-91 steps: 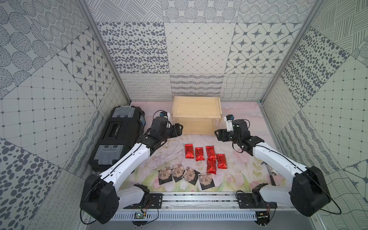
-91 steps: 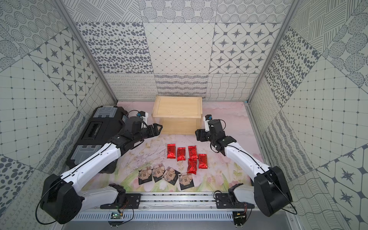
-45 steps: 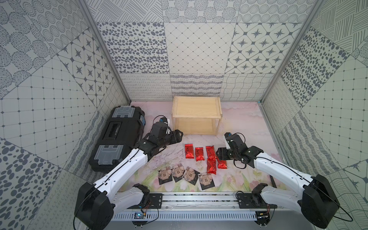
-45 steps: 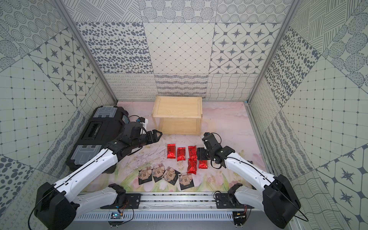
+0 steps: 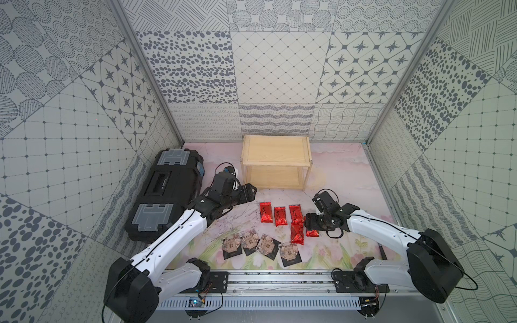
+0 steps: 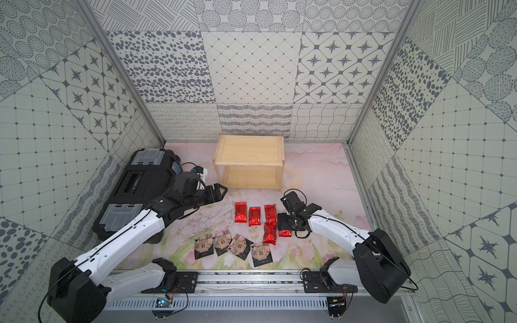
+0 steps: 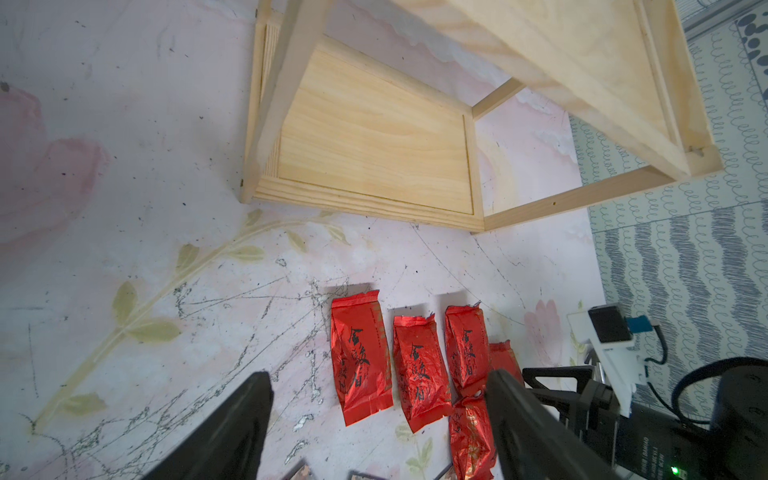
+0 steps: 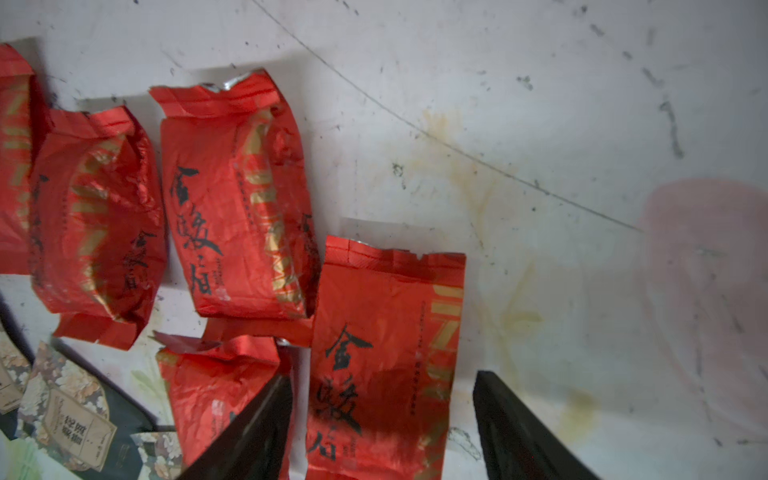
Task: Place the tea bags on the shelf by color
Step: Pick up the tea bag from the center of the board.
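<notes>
- I had the left gripper [image 5: 249, 192] hovering above the tabletop [image 5: 344, 179], between the black toolbox [image 5: 167, 193] and the two-tier wooden shelf [image 5: 277, 152]. It was near the shelf's front corner on the toolbox side.
- In the left wrist view its fingers [image 7: 523, 415] stood well apart and gripped nothing.
- The right gripper [image 8: 382, 376] sat low over the right end of the red group.
- Its fingers [image 8: 257, 428] were apart, one on each side of the end sachet [image 8: 386, 332], which lay flat on the tabletop. I couldn't tell whether either finger touched the foil.
- I counted five red foil sachets [image 5: 265, 212] in both top views. Three lay side by side in a row facing the shelf, with two more just behind that row on the robot's side.
- From above, the end sachet was half hidden under the right gripper. In the right wrist view its edge touched the nearest sachet of the row.
- Four black floral sachets [image 5: 265, 246] lay in a loose row nearer the rail [image 5: 279, 279]. They were tilted, with neighbours touching or overlapping at the corners.
- Every tea bag was on the tabletop, in front of the shelf and apart from it.
</notes>
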Controlling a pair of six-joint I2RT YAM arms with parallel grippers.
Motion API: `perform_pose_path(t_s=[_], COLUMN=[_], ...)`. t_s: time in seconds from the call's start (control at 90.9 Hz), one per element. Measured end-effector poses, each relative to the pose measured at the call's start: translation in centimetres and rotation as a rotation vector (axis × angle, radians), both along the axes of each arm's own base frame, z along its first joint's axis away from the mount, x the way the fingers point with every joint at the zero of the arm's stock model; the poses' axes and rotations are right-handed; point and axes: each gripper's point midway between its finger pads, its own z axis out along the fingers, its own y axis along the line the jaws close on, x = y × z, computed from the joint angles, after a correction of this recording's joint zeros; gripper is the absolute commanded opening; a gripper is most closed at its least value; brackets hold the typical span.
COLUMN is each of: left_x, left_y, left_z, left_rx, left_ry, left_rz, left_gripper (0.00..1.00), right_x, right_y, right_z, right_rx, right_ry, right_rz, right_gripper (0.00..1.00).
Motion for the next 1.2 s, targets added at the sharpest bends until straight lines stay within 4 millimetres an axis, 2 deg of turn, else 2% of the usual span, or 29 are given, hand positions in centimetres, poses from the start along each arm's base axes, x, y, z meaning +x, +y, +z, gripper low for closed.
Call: perform_pose_path(t_s=[0.198, 0.462, 0.759, 0.99, 1.199], left_x=[-0.1, -0.1, 0.4, 0.8, 0.9], left_y=[0.1, 0.1, -0.1, -0.2, -0.1], left_z=[-0.1, -0.2, 0.9, 2.1, 3.7], left_rx=[0.003, 0.005, 0.001, 0.003, -0.002], left_ry=[0.007, 0.008, -0.018, -0.047, -0.09], left_rz=[0.0, 0.001, -0.002, -0.01, -0.005], left_gripper=[0.87, 0.87, 0.89, 0.9, 0.91], right_x=[0.1, 0.9, 1.0, 0.7, 1.0], right_y=[0.1, 0.1, -0.4, -1.4, -2.8], right_z=[-1.4, -1.5, -1.5, -1.1, 0.2], right_rx=[-0.019, -0.017, -0.026, -0.058, -0.075], right_ry=[0.025, -0.014, -0.043, -0.053, -0.093], right_rz=[-0.001, -0.013, -0.027, -0.045, -0.083], right_gripper=[0.71, 0.63, 0.56, 0.5, 0.49])
